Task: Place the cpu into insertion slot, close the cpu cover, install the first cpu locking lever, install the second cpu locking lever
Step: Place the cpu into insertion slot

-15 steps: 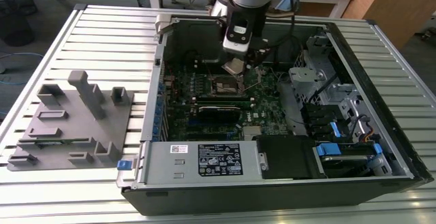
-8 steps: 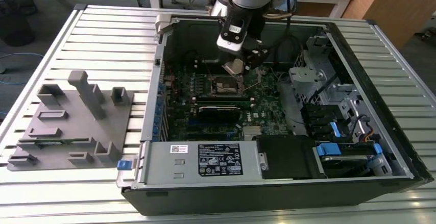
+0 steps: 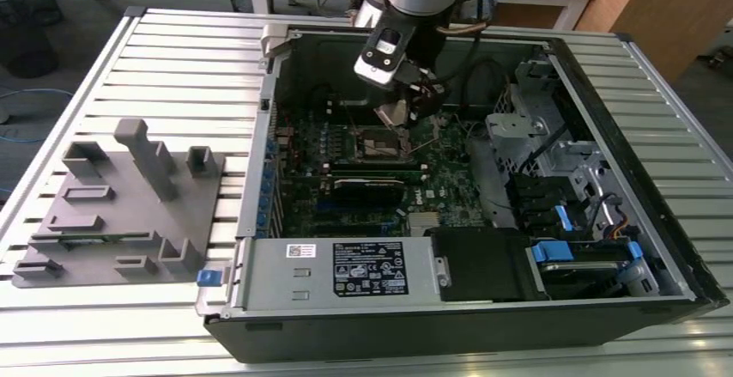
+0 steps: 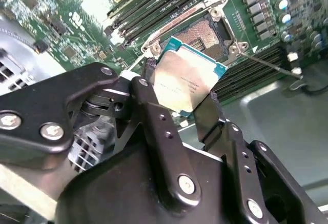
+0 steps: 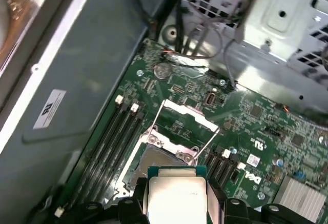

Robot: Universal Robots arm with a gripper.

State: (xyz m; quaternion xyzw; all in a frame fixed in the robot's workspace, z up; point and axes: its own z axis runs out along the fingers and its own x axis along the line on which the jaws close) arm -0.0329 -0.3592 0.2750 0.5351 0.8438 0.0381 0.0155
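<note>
My gripper (image 3: 396, 111) hangs inside the open computer case, shut on the cpu (image 4: 187, 78), a flat square chip with a dull silver top and a teal edge. In both wrist views the black fingers (image 4: 148, 98) clamp the chip on two opposite sides, holding it tilted just above the insertion slot (image 4: 205, 32). The slot (image 5: 160, 158) lies bare, dark in the middle with a silvery rim, on the green motherboard (image 3: 447, 192). The cpu cover (image 5: 190, 112) stands swung up at the slot's side toward the drive cages. A thin wire locking lever (image 4: 271, 62) sticks out, unlatched.
Long black memory slots (image 5: 115, 131) run beside the socket. A white-labelled power supply (image 3: 343, 270) fills the case's near side. Drive cages and cables (image 3: 550, 149) sit at the exterior view's right. A grey fixture block (image 3: 115, 209) rests on the slatted table, outside the case.
</note>
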